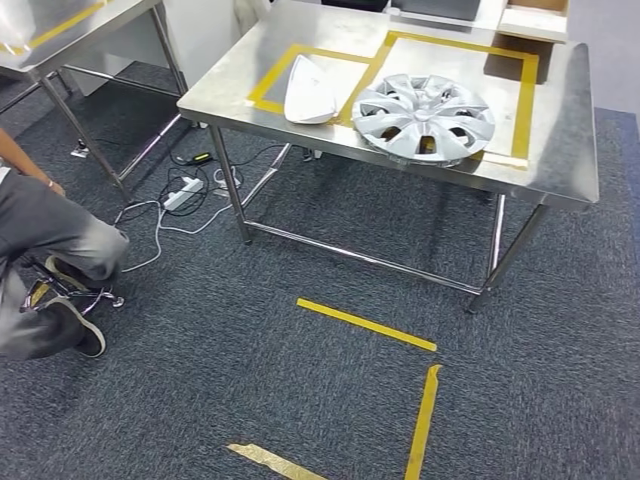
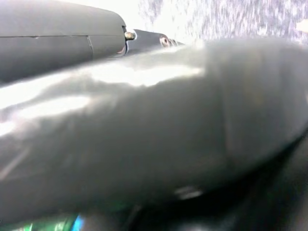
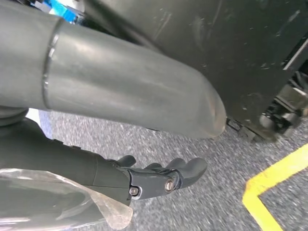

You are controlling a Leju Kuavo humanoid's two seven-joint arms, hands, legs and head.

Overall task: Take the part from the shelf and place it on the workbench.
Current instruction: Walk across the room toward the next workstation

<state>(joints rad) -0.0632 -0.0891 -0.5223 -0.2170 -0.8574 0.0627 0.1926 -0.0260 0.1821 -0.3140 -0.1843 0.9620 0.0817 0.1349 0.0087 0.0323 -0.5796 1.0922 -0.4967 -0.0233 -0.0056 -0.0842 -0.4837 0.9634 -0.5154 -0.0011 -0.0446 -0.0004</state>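
From the head view, the bench (image 1: 226, 85) stands at twelve o'clock, carrying a silver wheel cover (image 1: 423, 117) inside a yellow-taped frame (image 1: 526, 100) and, at its nine o'clock, a white part (image 1: 309, 90) in a smaller frame — both already lie there, so which is the task's part I cannot tell. A seated person (image 1: 53, 255) and a power strip (image 1: 183, 192) with trailing cables sit at nine to ten o'clock; a step that way risks a snag or a bump. In the left wrist view the left hand (image 2: 152, 130) is a dark blur, its fingers unreadable. In the right wrist view the right hand (image 3: 120, 96) hangs over carpet, fingers (image 3: 188, 168) loosely apart, holding nothing.
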